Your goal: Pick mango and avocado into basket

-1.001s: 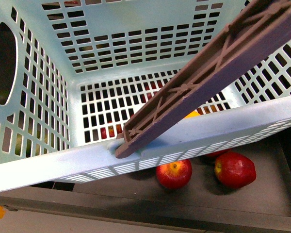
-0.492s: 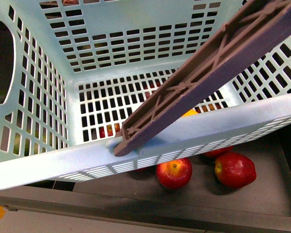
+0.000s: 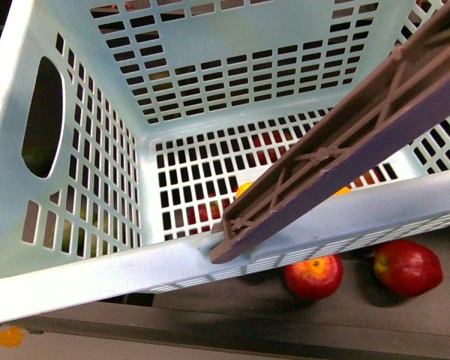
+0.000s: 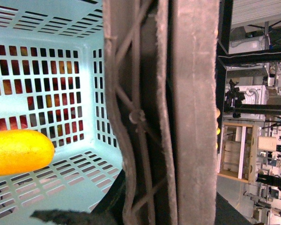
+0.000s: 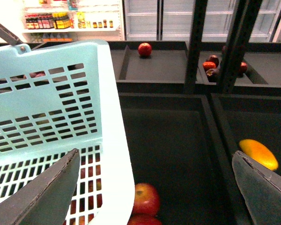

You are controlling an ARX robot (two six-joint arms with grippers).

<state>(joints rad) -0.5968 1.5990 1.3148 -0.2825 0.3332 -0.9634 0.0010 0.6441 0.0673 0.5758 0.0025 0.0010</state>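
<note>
- Now the basket (image 3: 97,270) hangs further right than a second ago, likely being carried.
- A mango (image 4: 16,151) appears inside; avocado unseen.
- Right jaws gape empty; left jaws: cannot tell.

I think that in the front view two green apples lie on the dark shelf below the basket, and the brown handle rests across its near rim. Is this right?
Not quite. The front view shows that the apples are red, not green. The rest holds: they lie on the dark shelf below the basket, and the brown handle rests across its near rim.
</note>
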